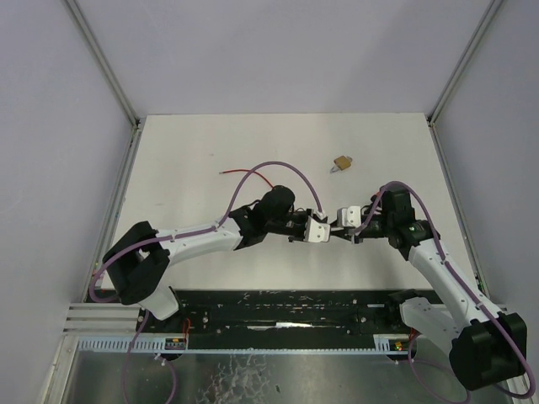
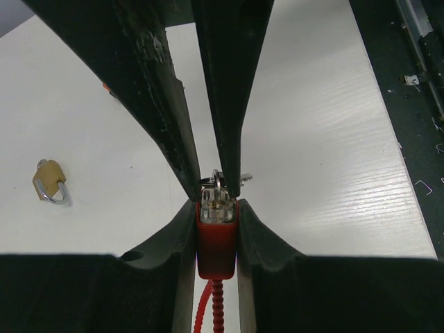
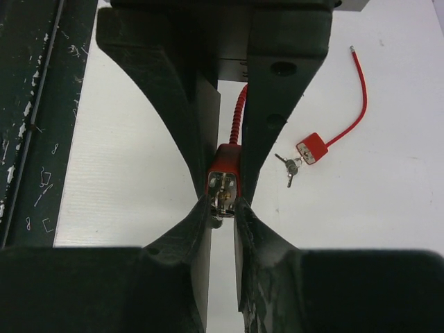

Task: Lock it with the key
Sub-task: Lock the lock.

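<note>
My left gripper (image 2: 216,208) clamps the red lock (image 2: 216,243) at centre frame. My right gripper (image 3: 223,206) pinches the key (image 2: 217,182) seated in it. If that pinch sits off-centre, turning may slip the key or twist the lock loose.

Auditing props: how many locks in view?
3. One red cable lock held mid-air, centre; a second red cable lock on the table beside keys; a brass padlock farther back. More may be hidden.
</note>
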